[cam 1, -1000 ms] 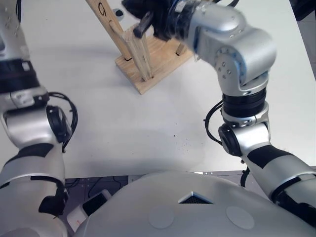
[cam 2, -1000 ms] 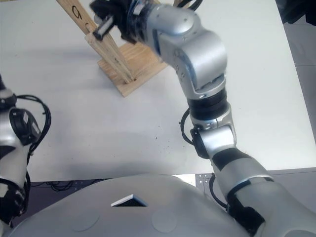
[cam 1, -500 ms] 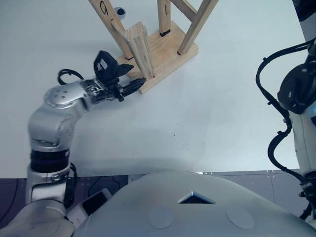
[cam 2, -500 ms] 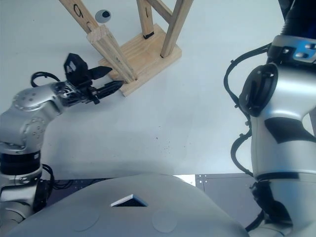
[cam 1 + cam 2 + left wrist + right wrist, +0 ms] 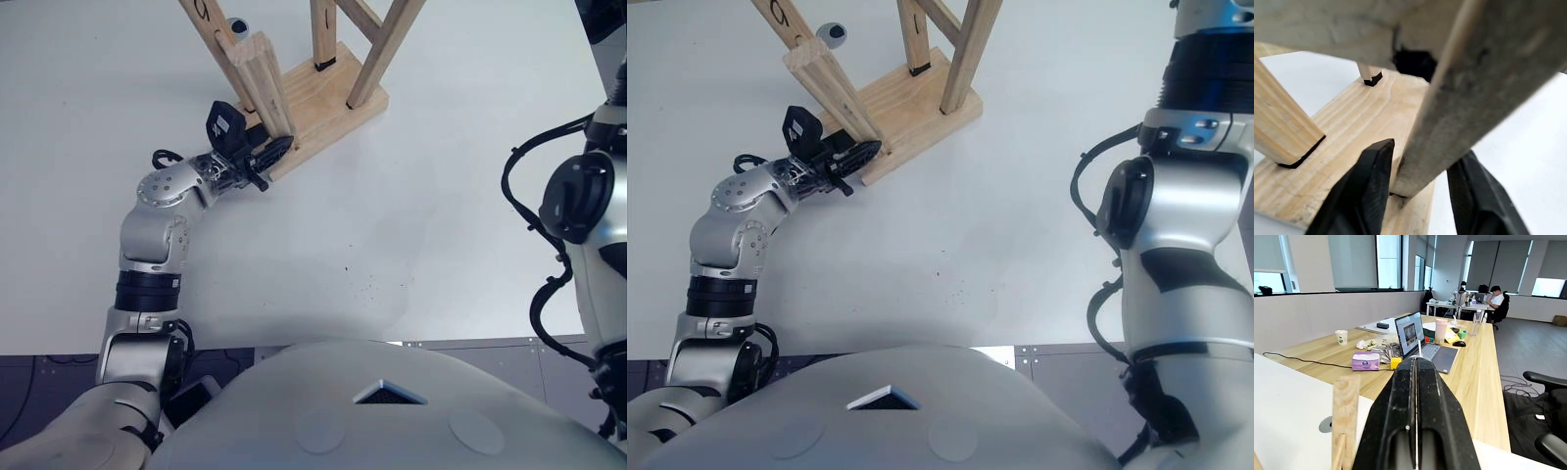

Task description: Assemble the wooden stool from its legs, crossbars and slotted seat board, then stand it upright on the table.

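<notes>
We found the wooden stool (image 5: 384, 54) upside down, its seat board (image 5: 328, 98) flat near the table's (image 5: 441, 176) far edge. The left gripper's (image 5: 274, 152) fingers stood apart, straddling one leg's (image 5: 269, 88) base. The right gripper's (image 5: 1414, 369) fingers were pressed together.

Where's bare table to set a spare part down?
Free: the broad white table stretch from the slotted light-wood seat board to the near edge, and the far-left area beyond the left gripper. Crowded: around the board's upright square wooden legs, where that gripper sits.
</notes>
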